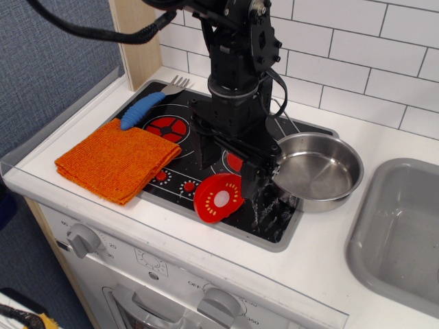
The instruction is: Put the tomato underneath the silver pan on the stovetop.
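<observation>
Tomato [219, 198] on stovetop [274, 218] beside silver pan [317, 172]

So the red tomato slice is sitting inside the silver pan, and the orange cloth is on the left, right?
Not quite. The tomato is not inside the silver pan; it sits on the black stovetop just left of the pan, near the front edge. The single camera view shows the pan empty. The orange cloth is indeed on the left.

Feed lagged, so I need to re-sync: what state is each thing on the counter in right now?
Red plastic half-tomato: on the black stovetop, tilted, flat face showing, beside the pan.
Shiny steel round pan: upright, empty.
End effector: open, holding nothing.
Orange folded cloth: lying flat.
Blue-handled fork: lying flat.
Grey sink basin: empty.
</observation>
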Motion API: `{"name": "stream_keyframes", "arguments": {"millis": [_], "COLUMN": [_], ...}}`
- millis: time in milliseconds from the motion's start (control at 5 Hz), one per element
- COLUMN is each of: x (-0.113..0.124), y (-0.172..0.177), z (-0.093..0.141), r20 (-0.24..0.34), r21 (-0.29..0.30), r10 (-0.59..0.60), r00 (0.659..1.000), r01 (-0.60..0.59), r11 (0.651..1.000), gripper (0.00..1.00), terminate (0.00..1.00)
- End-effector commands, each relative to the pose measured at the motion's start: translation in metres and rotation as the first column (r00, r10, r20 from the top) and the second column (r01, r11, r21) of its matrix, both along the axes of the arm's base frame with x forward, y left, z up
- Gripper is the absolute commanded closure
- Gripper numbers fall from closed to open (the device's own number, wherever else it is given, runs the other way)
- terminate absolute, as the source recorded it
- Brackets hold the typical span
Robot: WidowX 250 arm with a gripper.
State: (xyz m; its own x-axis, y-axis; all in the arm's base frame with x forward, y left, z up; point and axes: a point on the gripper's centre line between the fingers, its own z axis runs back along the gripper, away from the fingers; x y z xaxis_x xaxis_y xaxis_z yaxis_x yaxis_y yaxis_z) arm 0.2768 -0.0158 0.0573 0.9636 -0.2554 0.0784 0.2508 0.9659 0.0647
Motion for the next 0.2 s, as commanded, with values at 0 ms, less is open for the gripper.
{"name": "stream_keyframes", "arguments": {"millis": [0], "x": [-0.0022], "y": [-0.0027], "z": [0.0157], "r20": [0.051], "r21": [-0.002], "r10": [-0.001], "r00": [0.999], "r01": [0.001], "r11": [1.000], "gripper": [0.00], "terminate": [1.00]}}
